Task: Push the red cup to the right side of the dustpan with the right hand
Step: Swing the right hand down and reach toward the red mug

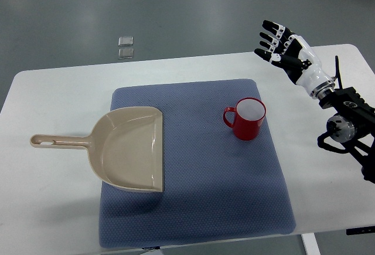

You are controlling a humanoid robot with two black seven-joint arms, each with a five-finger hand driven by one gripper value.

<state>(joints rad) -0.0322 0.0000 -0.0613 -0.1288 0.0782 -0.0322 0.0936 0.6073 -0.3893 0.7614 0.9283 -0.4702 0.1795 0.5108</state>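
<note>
A red cup [247, 119] with a white inside stands upright on the blue mat [199, 167], its handle pointing left. A beige dustpan [130, 148] lies on the mat's left part, its long handle reaching left over the white table and its open mouth facing right toward the cup. A clear gap of mat separates cup and dustpan. My right hand [282, 50] hovers above the table's far right, up and to the right of the cup, fingers spread and holding nothing. The left arm does not show.
The white table [53, 208] has its far edge at the top and its near edge at the bottom. Two small grey squares [125, 47] lie on the floor beyond the table. My right arm's black joints [348, 123] hang over the right edge.
</note>
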